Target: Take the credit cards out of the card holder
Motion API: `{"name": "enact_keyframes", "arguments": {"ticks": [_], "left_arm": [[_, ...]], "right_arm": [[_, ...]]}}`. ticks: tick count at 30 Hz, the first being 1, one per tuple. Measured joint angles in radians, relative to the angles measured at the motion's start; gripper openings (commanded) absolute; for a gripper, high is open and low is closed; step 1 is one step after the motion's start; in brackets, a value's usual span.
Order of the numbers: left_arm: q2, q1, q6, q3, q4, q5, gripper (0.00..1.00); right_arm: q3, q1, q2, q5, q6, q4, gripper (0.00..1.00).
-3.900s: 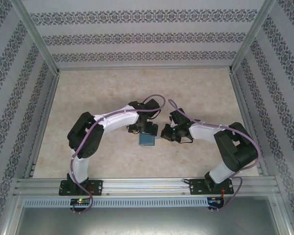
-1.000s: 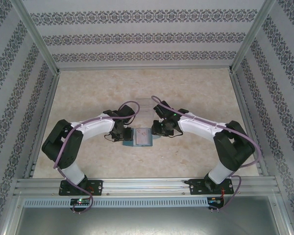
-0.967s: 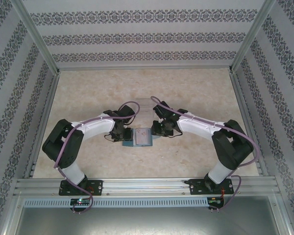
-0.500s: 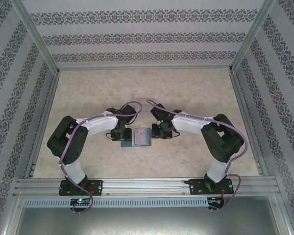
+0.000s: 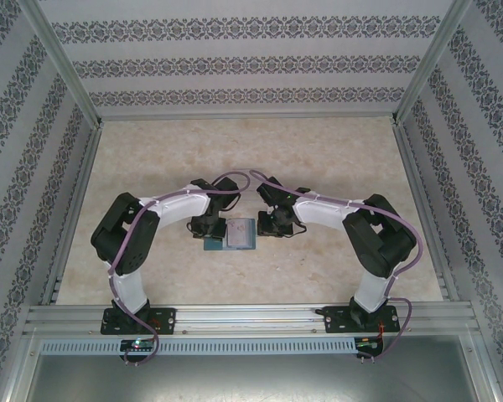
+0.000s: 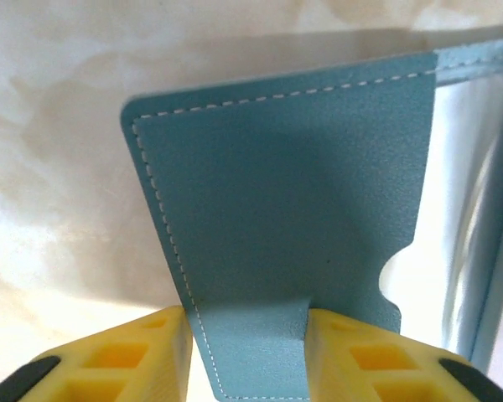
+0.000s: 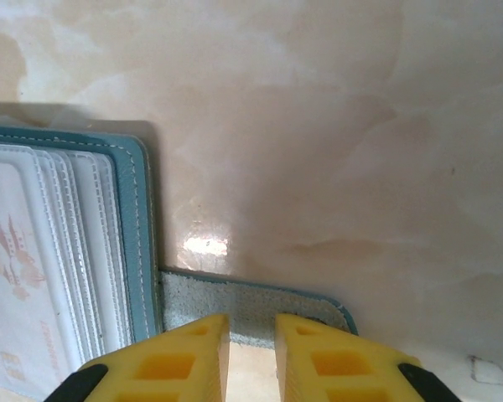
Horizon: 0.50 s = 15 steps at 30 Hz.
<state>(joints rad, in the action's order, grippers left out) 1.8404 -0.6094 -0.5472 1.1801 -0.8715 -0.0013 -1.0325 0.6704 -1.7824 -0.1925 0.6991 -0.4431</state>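
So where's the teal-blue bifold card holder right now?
In the top view the card holder lies open at the centre of the beige table, between the left tool at its left edge and the right tool at its strap tab.

ROBOTICS LAB TEST CELL: Patterned wallpaper panels [image 5: 251,63] wall in the marble-look tabletop [image 5: 251,146] on three sides, aluminium posts [image 5: 63,75] rise at its far corners, and two cabled robot arms [image 5: 138,243] stand bolted to a rail [image 5: 251,316] along its near edge.
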Motion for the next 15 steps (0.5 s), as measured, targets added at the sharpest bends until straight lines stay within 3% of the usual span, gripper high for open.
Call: {"name": "enact_keyframes", "arguments": {"ticks": [5,8,15], "left_arm": [[0.025,-0.006,-0.001,0.027,-0.039,-0.033,0.24],[0.035,-0.011,-0.001,0.039,-0.055,-0.04,0.26],[0.043,-0.011,-0.003,0.053,-0.084,-0.063,0.44]], "right_arm": [[0.0,0.0,-0.001,-0.003,0.0,0.003,0.21],[0.0,0.0,-0.001,-0.006,0.0,0.003,0.21],[0.003,0.0,0.001,-0.008,0.0,0.006,0.22]]}}
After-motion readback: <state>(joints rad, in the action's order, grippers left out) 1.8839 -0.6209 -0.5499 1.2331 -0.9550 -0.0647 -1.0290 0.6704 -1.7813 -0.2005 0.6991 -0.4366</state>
